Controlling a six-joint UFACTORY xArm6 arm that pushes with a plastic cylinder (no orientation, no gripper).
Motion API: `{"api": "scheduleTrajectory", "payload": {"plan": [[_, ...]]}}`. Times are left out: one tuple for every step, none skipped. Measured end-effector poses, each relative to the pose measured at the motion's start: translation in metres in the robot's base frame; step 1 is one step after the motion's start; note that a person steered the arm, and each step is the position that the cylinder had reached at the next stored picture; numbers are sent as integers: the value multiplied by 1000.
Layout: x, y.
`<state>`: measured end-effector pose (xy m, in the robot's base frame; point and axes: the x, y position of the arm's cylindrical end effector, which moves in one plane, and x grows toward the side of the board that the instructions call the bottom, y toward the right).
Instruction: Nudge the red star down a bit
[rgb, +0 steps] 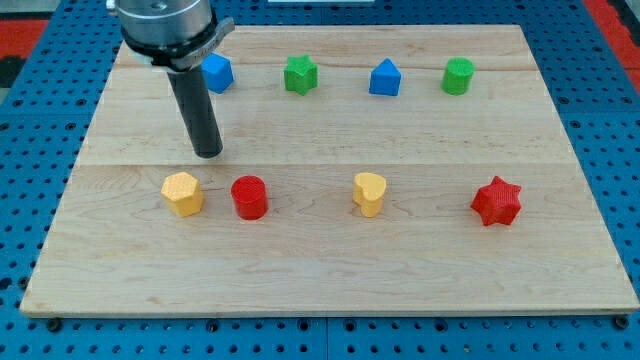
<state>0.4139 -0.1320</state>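
Observation:
The red star (497, 201) lies on the wooden board (330, 260) at the view's right, in the lower row of blocks. My tip (208, 153) is far to its left, on the board just above the gap between the yellow hexagon (182, 193) and the red cylinder (249, 197). It touches no block.
A yellow heart (369, 193) lies between the red cylinder and the red star. Along the top row lie a blue block (216, 73), a green star (300, 74), a blue block (385, 78) and a green cylinder (459, 76). A blue pegboard surrounds the board.

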Motion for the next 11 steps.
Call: {"api": "scheduleTrajectory", "payload": {"plan": [[-27, 9], [-36, 13], [-36, 13], [-33, 13], [-29, 24], [-15, 113], [-5, 205], [9, 294], [18, 344], [18, 345], [18, 345]]}}
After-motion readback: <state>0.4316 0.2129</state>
